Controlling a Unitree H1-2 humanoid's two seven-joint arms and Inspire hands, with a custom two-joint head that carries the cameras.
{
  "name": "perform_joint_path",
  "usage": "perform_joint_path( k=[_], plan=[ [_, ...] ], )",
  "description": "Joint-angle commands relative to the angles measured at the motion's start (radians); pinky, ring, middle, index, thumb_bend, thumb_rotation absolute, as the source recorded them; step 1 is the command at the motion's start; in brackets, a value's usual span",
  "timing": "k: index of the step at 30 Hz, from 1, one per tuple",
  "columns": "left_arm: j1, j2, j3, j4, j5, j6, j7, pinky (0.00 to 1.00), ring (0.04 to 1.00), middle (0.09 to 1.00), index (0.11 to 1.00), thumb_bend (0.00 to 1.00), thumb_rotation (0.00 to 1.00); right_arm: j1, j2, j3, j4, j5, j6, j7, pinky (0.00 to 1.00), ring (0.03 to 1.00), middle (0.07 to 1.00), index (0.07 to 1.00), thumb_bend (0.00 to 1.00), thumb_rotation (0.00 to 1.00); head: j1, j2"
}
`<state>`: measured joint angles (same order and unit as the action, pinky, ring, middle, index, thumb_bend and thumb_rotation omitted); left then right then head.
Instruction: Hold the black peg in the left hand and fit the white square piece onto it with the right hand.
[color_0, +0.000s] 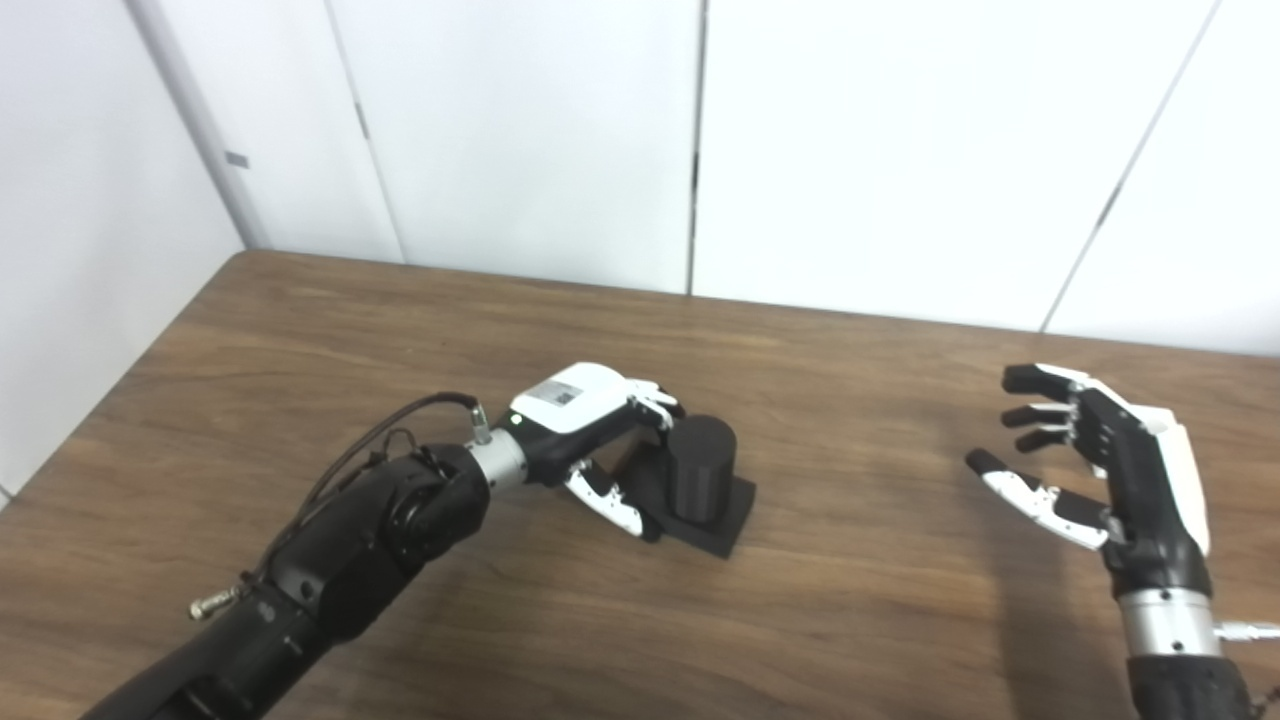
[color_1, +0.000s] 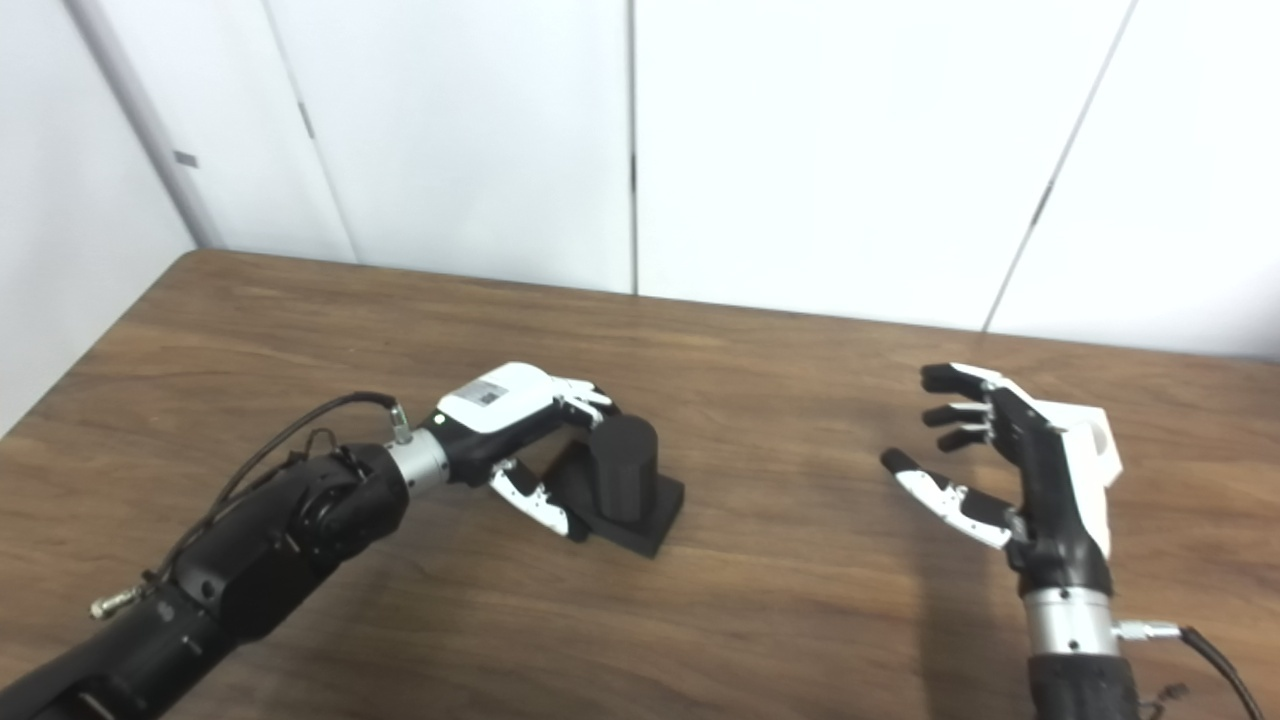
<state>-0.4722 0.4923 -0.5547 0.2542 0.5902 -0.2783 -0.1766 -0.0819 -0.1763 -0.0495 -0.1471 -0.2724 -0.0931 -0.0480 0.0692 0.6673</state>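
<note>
Robot's left hand (color_0: 585, 425) closes around the black peg (color_0: 702, 468) on a brown wooden table (color_0: 860, 590) backed by white wall panels (color_1: 820, 150).

The peg, a matte black cylinder on a flat square base, stands upright left of centre, fingers curled over its far side and thumb (color_0: 612, 503) just beside the base. Well to the right, the right hand (color_1: 1010, 470) hovers spread and empty; the white square piece (color_1: 1095, 445) sits partly hidden just behind it.

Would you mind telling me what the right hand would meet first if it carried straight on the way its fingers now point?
The right hand, open, points left across the table. The first thing on that line looks to be the black peg beside the left hand, though depth is unclear.
</note>
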Motion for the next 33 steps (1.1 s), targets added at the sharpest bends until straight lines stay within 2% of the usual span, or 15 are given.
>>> perform_joint_path(
  k=[1, 3, 4, 5, 7, 12, 14, 17, 20, 24, 28, 33],
  plan=[
    [0.029, -0.022, -0.083, 0.002, 0.068, -0.040, -0.099, 0.88, 0.904, 0.858, 0.492, 0.52, 0.08, -0.034, 0.000, -0.002, -0.016, 0.006, -0.048, -0.016, 0.50, 0.609, 0.712, 0.694, 0.48, 0.00, -0.024, 0.004],
    [0.029, -0.024, -0.102, -0.001, 0.076, -0.039, -0.115, 0.88, 0.898, 0.858, 0.492, 0.52, 0.08, -0.033, 0.003, 0.001, -0.016, 0.008, -0.056, -0.017, 0.50, 0.608, 0.713, 0.695, 0.48, 0.00, -0.088, 0.004],
    [0.029, -0.026, -0.112, 0.000, 0.079, -0.036, -0.125, 0.89, 0.901, 0.863, 0.493, 0.52, 0.08, -0.033, 0.003, 0.003, -0.012, 0.010, -0.067, -0.016, 0.49, 0.606, 0.713, 0.694, 0.48, 0.00, -0.088, 0.004],
    [0.030, -0.027, -0.119, 0.003, 0.076, -0.037, -0.130, 0.89, 0.903, 0.865, 0.493, 0.52, 0.08, -0.033, 0.003, 0.006, -0.008, 0.009, -0.074, -0.017, 0.49, 0.605, 0.713, 0.694, 0.48, 0.00, -0.133, 0.002],
    [0.035, -0.029, -0.123, 0.015, 0.067, -0.046, -0.124, 0.88, 0.903, 0.861, 0.493, 0.52, 0.08, -0.034, 0.006, 0.012, -0.002, 0.004, -0.084, -0.017, 0.49, 0.605, 0.712, 0.692, 0.49, 0.03, -0.176, -0.001],
    [0.033, -0.015, -0.132, 0.046, 0.083, -0.092, -0.107, 0.87, 0.889, 0.850, 0.492, 0.52, 0.08, -0.046, 0.012, 0.021, -0.026, -0.017, -0.044, -0.007, 0.49, 0.601, 0.716, 0.696, 0.53, 0.02, -0.298, -0.015],
    [0.028, 0.000, -0.137, 0.032, 0.086, -0.085, -0.136, 0.86, 0.885, 0.857, 0.492, 0.52, 0.07, -0.061, -0.036, 0.037, -0.046, -0.061, 0.003, 0.044, 0.51, 0.631, 0.745, 0.724, 0.56, 0.04, -0.328, -0.023],
    [0.018, 0.017, -0.153, 0.023, 0.102, -0.083, -0.155, 0.85, 0.883, 0.861, 0.493, 0.52, 0.07, -0.088, -0.128, 0.072, -0.072, -0.194, 0.077, 0.118, 0.54, 0.669, 0.777, 0.747, 0.63, 0.07, -0.373, -0.039],
    [0.016, 0.027, -0.165, 0.032, 0.122, -0.093, -0.142, 0.86, 0.883, 0.859, 0.493, 0.52, 0.07, -0.119, -0.199, 0.093, -0.102, -0.302, 0.145, 0.176, 0.62, 0.745, 0.808, 0.763, 0.69, 0.06, -0.423, -0.061],
    [0.021, 0.035, -0.166, 0.038, 0.126, -0.110, -0.129, 0.85, 0.874, 0.854, 0.493, 0.52, 0.07, -0.188, -0.328, 0.130, -0.147, -0.464, 0.262, 0.329, 0.64, 0.799, 0.864, 0.812, 0.75, 0.07, -0.475, -0.095],
    [0.030, 0.042, -0.156, 0.039, 0.113, -0.130, -0.113, 0.85, 0.866, 0.843, 0.492, 0.52, 0.07, -0.264, -0.438, 0.157, -0.136, -0.585, 0.306, 0.443, 0.66, 0.836, 0.889, 0.814, 0.84, 0.11, -0.517, -0.120],
    [0.031, 0.050, -0.151, 0.062, 0.102, -0.151, -0.101, 0.85, 0.865, 0.843, 0.492, 0.52, 0.07, -0.342, -0.508, 0.179, -0.091, -0.662, 0.318, 0.528, 0.76, 0.889, 0.906, 0.823, 0.87, 0.12, -0.570, -0.144]
  ],
)
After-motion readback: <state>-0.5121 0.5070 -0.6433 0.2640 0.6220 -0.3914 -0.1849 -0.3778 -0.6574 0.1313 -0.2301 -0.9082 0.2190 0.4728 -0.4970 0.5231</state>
